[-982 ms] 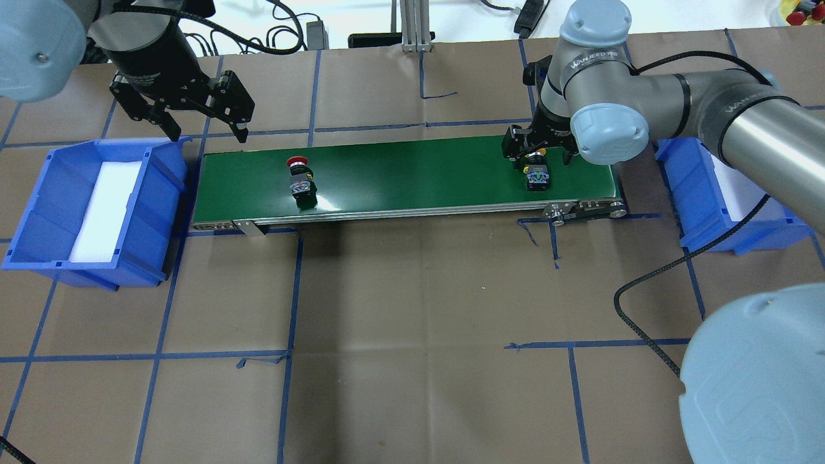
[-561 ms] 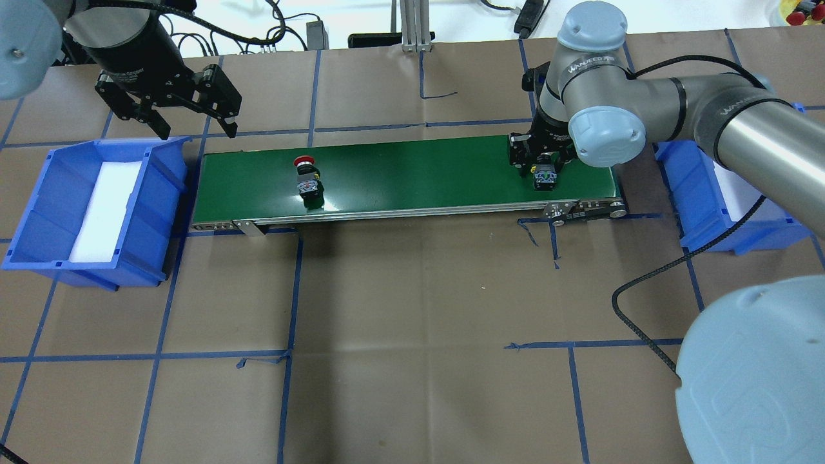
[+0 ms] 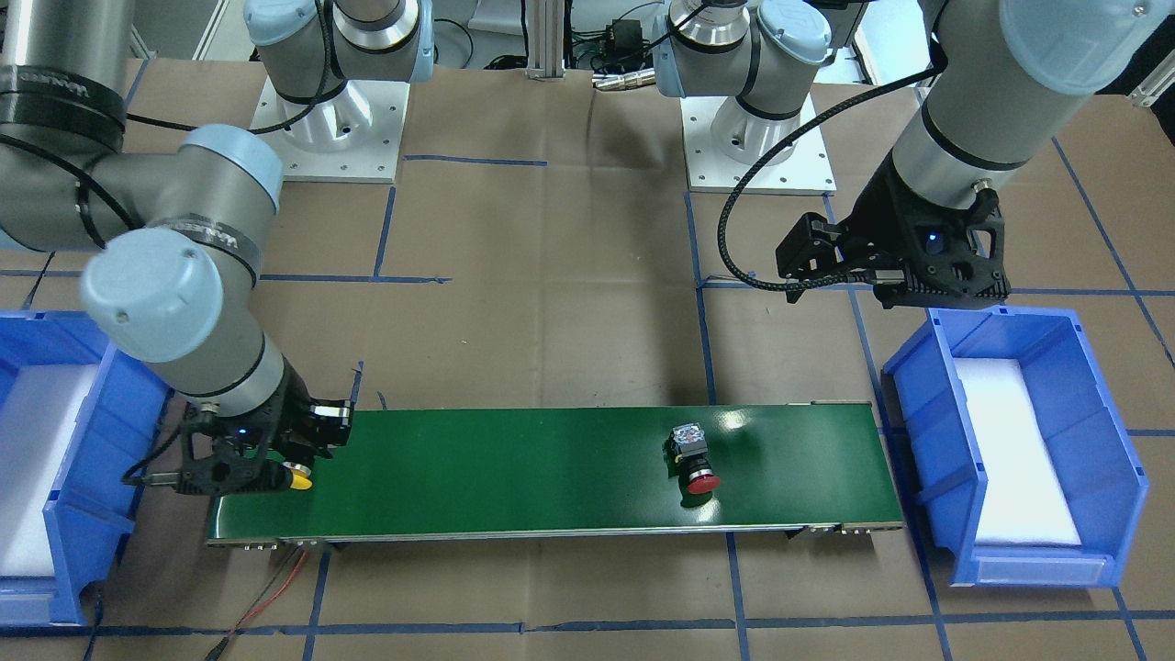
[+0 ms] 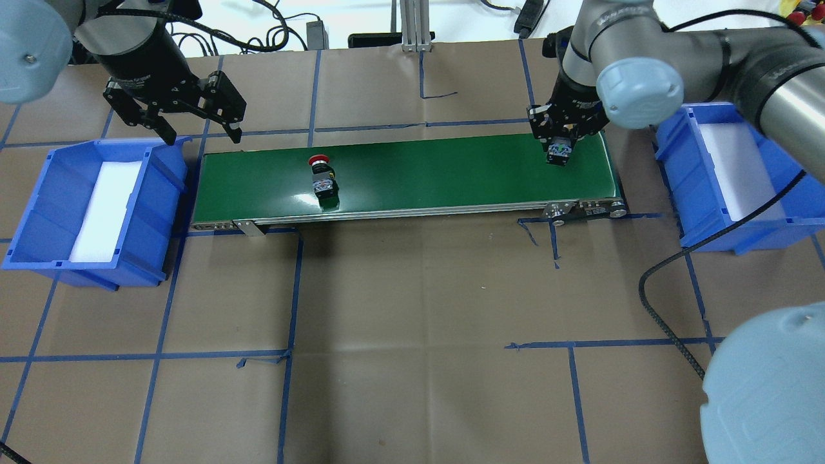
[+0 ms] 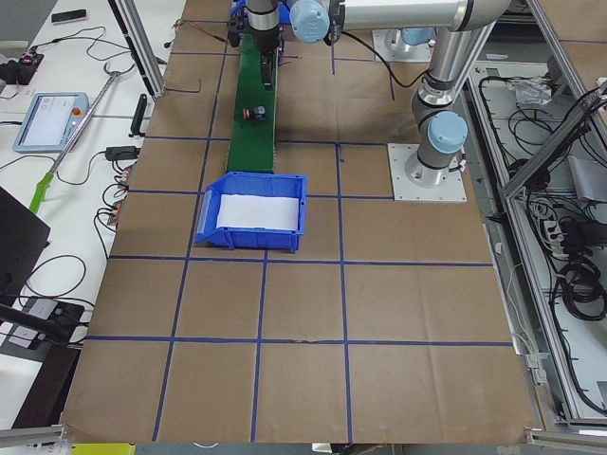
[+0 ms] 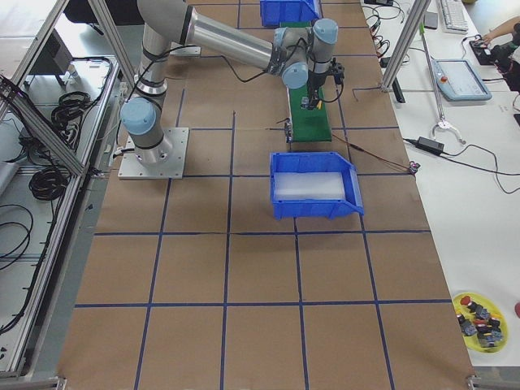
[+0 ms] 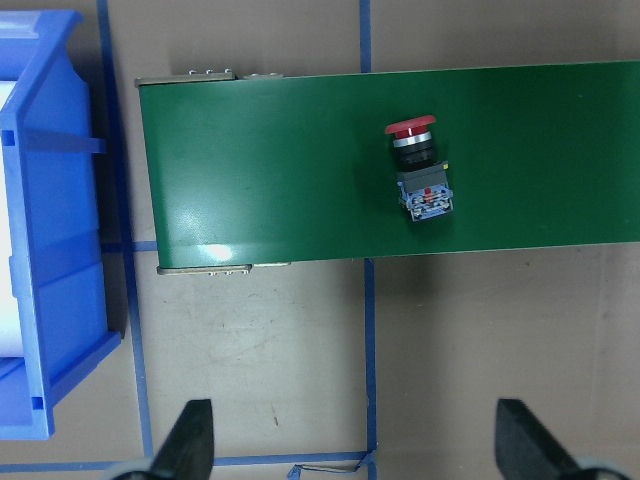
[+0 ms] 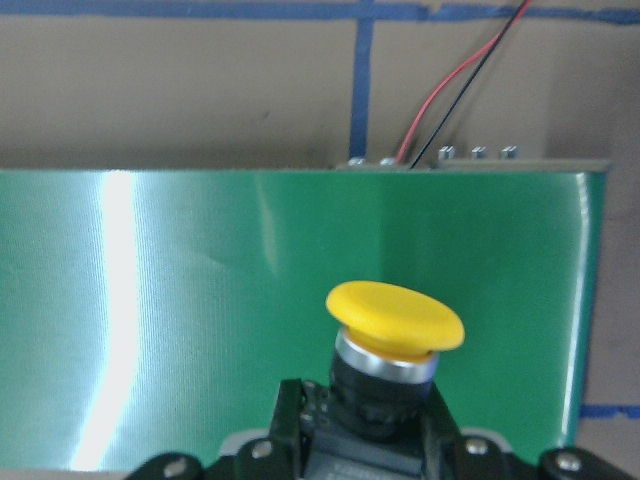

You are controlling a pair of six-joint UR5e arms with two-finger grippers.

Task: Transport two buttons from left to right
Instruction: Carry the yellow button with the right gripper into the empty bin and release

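The yellow button is held in my right gripper, shut on its black body and lifted just over the right end of the green conveyor belt. Its yellow cap also shows in the front view. The red button lies on its side on the belt's left part, also seen in the left wrist view. My left gripper is open and empty, up above the table behind the belt's left end.
A blue bin with a white foam liner stands off the belt's left end. A matching blue bin stands off its right end. Blue tape lines grid the brown table. A black cable trails from the right arm.
My right gripper closed on the yellow button and lifted it off the belt, moving toward the far edge. The red button rode rightward along the belt. My left gripper shifted only slightly.
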